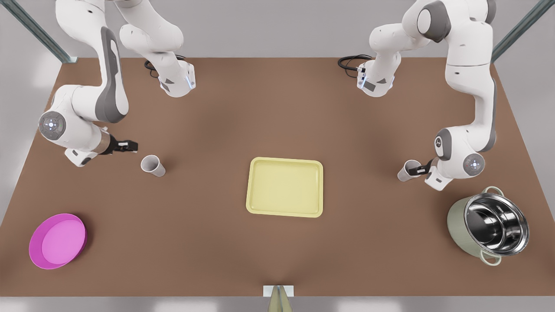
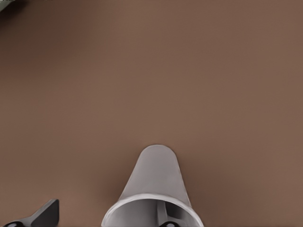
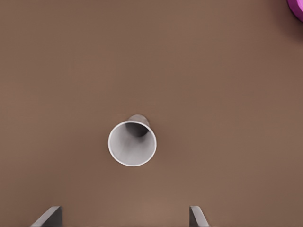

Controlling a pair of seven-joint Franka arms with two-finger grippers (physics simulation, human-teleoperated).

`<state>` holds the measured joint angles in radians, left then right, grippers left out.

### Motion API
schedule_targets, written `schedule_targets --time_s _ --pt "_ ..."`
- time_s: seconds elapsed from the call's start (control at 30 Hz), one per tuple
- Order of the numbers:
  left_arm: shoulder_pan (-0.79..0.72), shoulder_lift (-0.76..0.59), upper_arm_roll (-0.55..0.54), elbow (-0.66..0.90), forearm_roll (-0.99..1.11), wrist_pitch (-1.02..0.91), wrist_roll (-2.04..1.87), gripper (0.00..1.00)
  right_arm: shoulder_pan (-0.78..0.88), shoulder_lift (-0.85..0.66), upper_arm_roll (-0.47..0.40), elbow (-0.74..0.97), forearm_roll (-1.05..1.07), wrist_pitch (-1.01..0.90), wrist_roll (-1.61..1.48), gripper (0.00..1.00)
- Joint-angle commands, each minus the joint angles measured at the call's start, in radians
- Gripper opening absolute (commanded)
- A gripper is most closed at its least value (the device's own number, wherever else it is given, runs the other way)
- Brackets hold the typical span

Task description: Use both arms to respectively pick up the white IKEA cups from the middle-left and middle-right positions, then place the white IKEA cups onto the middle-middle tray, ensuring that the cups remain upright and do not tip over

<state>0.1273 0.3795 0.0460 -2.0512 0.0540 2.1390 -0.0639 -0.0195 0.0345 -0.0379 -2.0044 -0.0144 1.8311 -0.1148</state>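
Note:
The pale yellow tray [image 1: 285, 187] lies bare at the table's middle. One white cup [image 1: 152, 165] stands upright toward the front view's left; my right gripper [image 1: 129, 146] hovers just beside and above it, open. In the right wrist view that cup [image 3: 132, 143] sits ahead of the spread fingers [image 3: 49, 216] of the right gripper [image 3: 125, 218]. The other white cup [image 1: 406, 171] stands at the front view's right. My left gripper [image 1: 418, 169] is at its rim, open. In the left wrist view one finger [image 2: 45, 215] is outside this cup [image 2: 154, 179] and the other dips inside its mouth.
A round magenta plate [image 1: 57, 240] lies at the front view's near left, and its edge [image 3: 297, 7] shows in the right wrist view. A steel-lined green pot [image 1: 490, 227] stands at the near right. A small grey fixture [image 1: 278, 297] sits at the table's front edge.

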Motion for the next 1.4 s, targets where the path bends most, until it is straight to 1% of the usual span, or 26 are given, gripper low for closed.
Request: schedule_targets --time_s 0.0,0.03,0.07,0.1,0.13,0.2,0.27,0.37,0.43,0.47,0.5,0.57,0.63,0.67,0.7,0.77,0.8,0.93,1.1,1.13,1.17,1.2,1.23,1.3,1.37 --pt "0.000 0.005 0.000 -0.001 0.000 0.045 0.068 0.97 -0.013 0.004 -0.002 -0.040 0.013 0.235 0.000 1.00" --pt "-0.001 0.010 0.000 -0.001 -0.003 0.045 0.067 0.85 -0.014 -0.002 -0.002 -0.071 0.018 0.266 0.000 1.00" --pt "-0.001 0.010 -0.002 -0.001 -0.005 0.044 0.064 0.68 -0.017 0.002 -0.005 -0.089 0.018 0.290 0.000 1.00" --pt "-0.003 0.010 -0.002 -0.001 -0.016 0.038 0.062 0.55 -0.020 0.007 -0.007 -0.099 0.018 0.304 0.000 1.00" --pt "-0.003 0.012 -0.002 0.000 -0.039 0.029 0.062 0.39 -0.027 0.016 -0.007 -0.109 0.018 0.323 0.000 1.00" --pt "-0.005 0.010 -0.006 0.002 -0.088 0.022 0.059 0.27 -0.045 0.031 -0.007 -0.122 0.025 0.338 0.000 1.00" --pt "-0.008 0.007 -0.011 0.005 -0.102 0.004 0.038 0.21 -0.050 0.039 -0.007 -0.151 0.030 0.369 0.000 1.00" --pt "-0.009 -0.011 -0.017 0.013 -0.102 0.001 0.032 0.21 -0.060 0.045 -0.008 -0.209 0.033 0.427 -0.002 1.00" --pt "-0.055 -0.076 -0.035 0.029 -0.102 -0.005 -0.074 0.21 -0.066 0.050 -0.008 -0.244 0.033 0.470 -0.002 1.00" --pt "-0.092 -0.067 -0.055 0.089 -0.100 -0.031 -0.172 0.21 -0.066 0.067 -0.008 -0.244 0.033 0.479 -0.002 1.00" --pt "-0.092 -0.051 -0.084 0.129 -0.102 -0.041 -0.204 0.21 -0.066 0.076 -0.007 -0.244 0.033 0.485 0.000 1.00" --pt "-0.095 -0.051 -0.204 0.206 -0.128 -0.039 -0.301 0.21 -0.065 0.087 -0.007 -0.244 0.033 0.496 -0.002 1.00" --pt "-0.118 -0.022 -0.297 0.258 -0.122 -0.028 -0.430 0.21 -0.065 0.111 -0.007 -0.243 0.033 0.508 -0.002 1.00" --pt "-0.169 0.008 -0.301 0.301 -0.120 -0.019 -0.507 0.21 -0.065 0.120 -0.008 -0.243 0.033 0.514 -0.005 1.00" --pt "-0.201 0.045 -0.316 0.309 -0.123 0.068 -0.576 0.21 -0.066 0.123 -0.007 -0.252 0.033 0.527 -0.008 1.00" --pt "-0.236 0.078 -0.337 0.309 -0.120 0.148 -0.682 0.21 -0.073 0.122 -0.007 -0.286 0.033 0.563 -0.011 1.00" --pt "-0.238 0.093 -0.360 0.313 -0.120 0.150 -0.683 0.21 -0.074 0.122 -0.007 -0.297 0.033 0.580 -0.013 1.00" --pt "-0.330 0.165 -0.364 0.375 -0.117 0.150 -0.769 0.21 -0.074 0.140 -0.007 -0.327 0.031 0.622 -0.013 1.00" --pt "-0.356 0.234 -0.365 0.384 -0.118 0.216 -0.786 0.21 -0.074 0.177 -0.007 -0.326 0.031 0.646 -0.011 1.00" --pt "-0.365 0.243 -0.365 0.385 -0.117 0.222 -0.798 0.21 -0.074 0.180 -0.007 -0.326 0.031 0.648 -0.011 0.95" --pt "-0.368 0.252 -0.365 0.387 -0.118 0.239 -0.798 0.21 -0.074 0.182 -0.007 -0.326 0.031 0.655 -0.011 0.81" --pt "-0.374 0.257 -0.365 0.387 -0.117 0.243 -0.800 0.21 -0.073 0.191 -0.007 -0.326 0.031 0.663 -0.011 0.71" --pt "-0.374 0.263 -0.365 0.387 -0.117 0.243 -0.800 0.21 -0.073 0.199 -0.005 -0.324 0.031 0.668 -0.011 0.69" --pt "-0.376 0.271 -0.365 0.385 -0.115 0.259 -0.798 0.21 -0.066 0.206 -0.002 -0.323 0.031 0.677 -0.011 0.58" --pt "-0.377 0.280 -0.365 0.385 -0.100 0.260 -0.798 0.21 -0.063 0.214 0.000 -0.315 0.030 0.677 -0.011 0.41"
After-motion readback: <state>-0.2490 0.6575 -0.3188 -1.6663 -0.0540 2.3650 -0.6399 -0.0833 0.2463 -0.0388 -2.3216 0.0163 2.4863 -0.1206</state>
